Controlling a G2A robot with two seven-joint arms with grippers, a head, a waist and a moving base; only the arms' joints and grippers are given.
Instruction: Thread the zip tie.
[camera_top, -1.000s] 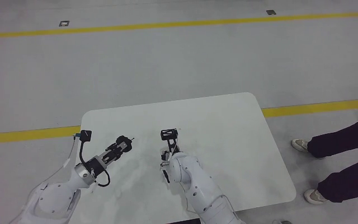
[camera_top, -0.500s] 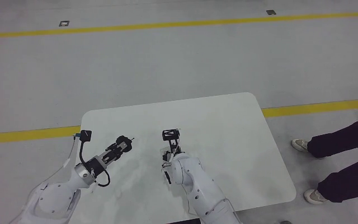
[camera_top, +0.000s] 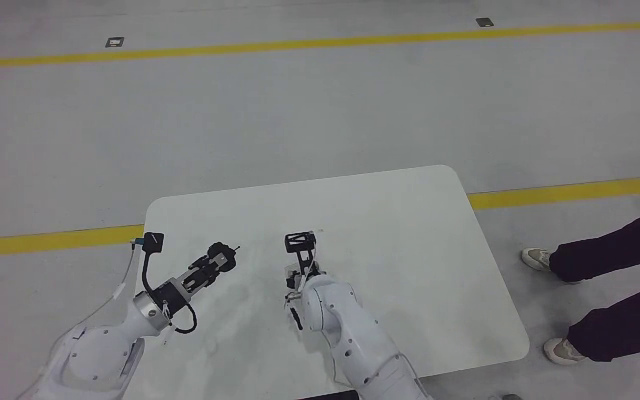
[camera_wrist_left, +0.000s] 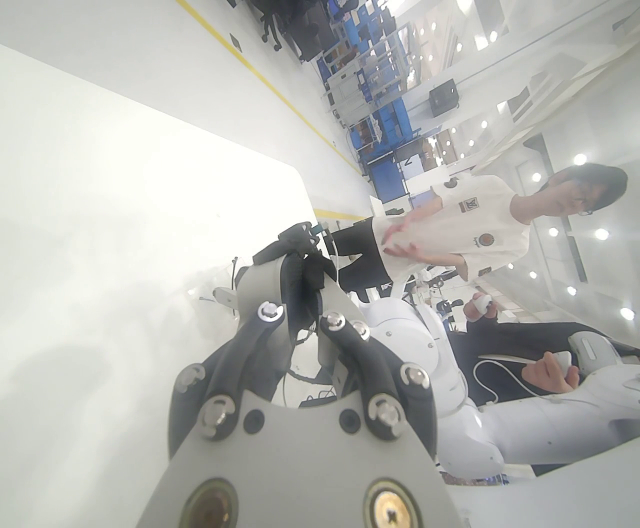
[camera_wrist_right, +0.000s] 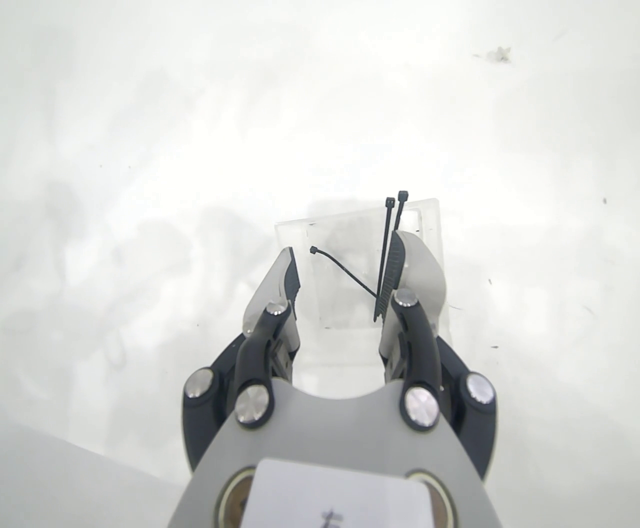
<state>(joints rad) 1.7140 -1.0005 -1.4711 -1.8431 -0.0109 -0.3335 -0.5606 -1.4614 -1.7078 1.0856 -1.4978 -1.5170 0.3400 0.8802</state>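
Note:
Three black zip ties lie on a small clear plastic plate (camera_wrist_right: 330, 235) on the white table. Two straight zip ties (camera_wrist_right: 386, 235) rest side by side against the inner face of one finger of my right gripper (camera_wrist_right: 343, 247). A curved zip tie (camera_wrist_right: 345, 270) lies between the fingers. The right gripper is open, straddling the plate just above it and holding nothing; the top view shows it near the table's middle (camera_top: 300, 243). My left gripper (camera_top: 222, 257) hovers to its left, its fingers (camera_wrist_left: 315, 280) together with nothing seen between them.
The white table (camera_top: 400, 220) has rounded corners, with its front edge close behind both arms. Bare tabletop lies beyond the plate and to the right. A small speck (camera_wrist_right: 497, 54) sits on the surface farther out.
My right gripper has shifted slightly leftward over the plate. The left arm has not moved.

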